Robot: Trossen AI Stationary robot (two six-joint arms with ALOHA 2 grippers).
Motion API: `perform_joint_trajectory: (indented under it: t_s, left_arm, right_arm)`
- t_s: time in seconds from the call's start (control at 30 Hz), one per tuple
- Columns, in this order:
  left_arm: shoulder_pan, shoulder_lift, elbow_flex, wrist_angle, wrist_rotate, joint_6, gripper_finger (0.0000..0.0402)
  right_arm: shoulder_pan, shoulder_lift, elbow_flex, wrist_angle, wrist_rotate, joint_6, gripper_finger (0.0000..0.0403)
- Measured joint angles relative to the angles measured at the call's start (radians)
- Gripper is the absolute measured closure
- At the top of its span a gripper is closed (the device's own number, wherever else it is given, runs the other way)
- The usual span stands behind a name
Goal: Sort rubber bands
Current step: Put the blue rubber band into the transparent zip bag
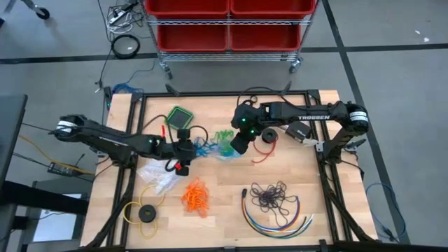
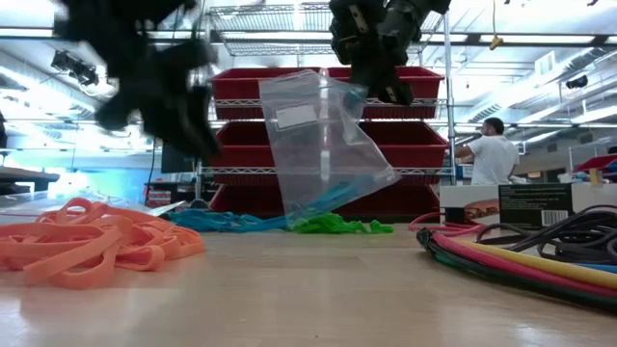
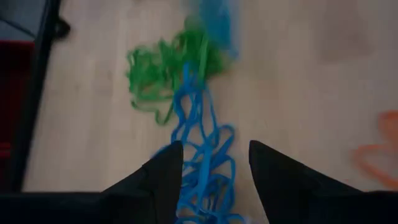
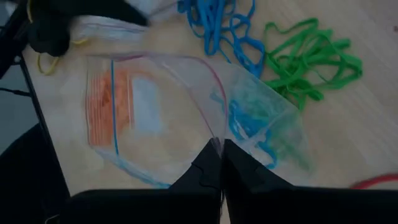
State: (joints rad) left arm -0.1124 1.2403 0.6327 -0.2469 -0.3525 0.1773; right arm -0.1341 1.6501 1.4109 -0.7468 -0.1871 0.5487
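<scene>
Blue rubber bands (image 3: 202, 155) lie mid-table under my left gripper (image 3: 214, 163), jaws apart. Light, floppy, tangle-prone; I'd pinch several strands together. My right gripper (image 4: 222, 163) is clamped on clear bag (image 4: 186, 118), probably by its rim.

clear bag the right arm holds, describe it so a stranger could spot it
Start at the table's middle, between the blue bands and green bands. The bag hangs there, pinched at its edge by the right gripper. It is see-through plastic with a few blue bands inside.
</scene>
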Motion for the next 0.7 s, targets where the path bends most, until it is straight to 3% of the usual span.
perform_joint_trajectory:
  t_s: [0.1,0.23,0.47,0.7]
  left_arm:
    - [0.067,0.046,-0.107,0.182,0.002,-0.021,0.0209]
    - [0.184,0.077,-0.159,0.374,0.036,-0.071,0.0209]
    - [0.430,0.141,-0.154,0.412,0.373,-0.082,0.0224]
    - [0.530,0.247,-0.152,0.438,0.527,-0.080,0.0240]
  right_arm:
    - [0.000,0.000,0.000,0.006,0.001,-0.012,0.0403]
    - [0.000,0.000,0.000,0.036,0.011,-0.023,0.0403]
    - [0.000,0.000,0.000,0.061,0.016,-0.028,0.0403]
    - [0.003,0.000,0.000,0.065,0.026,-0.038,0.0403]
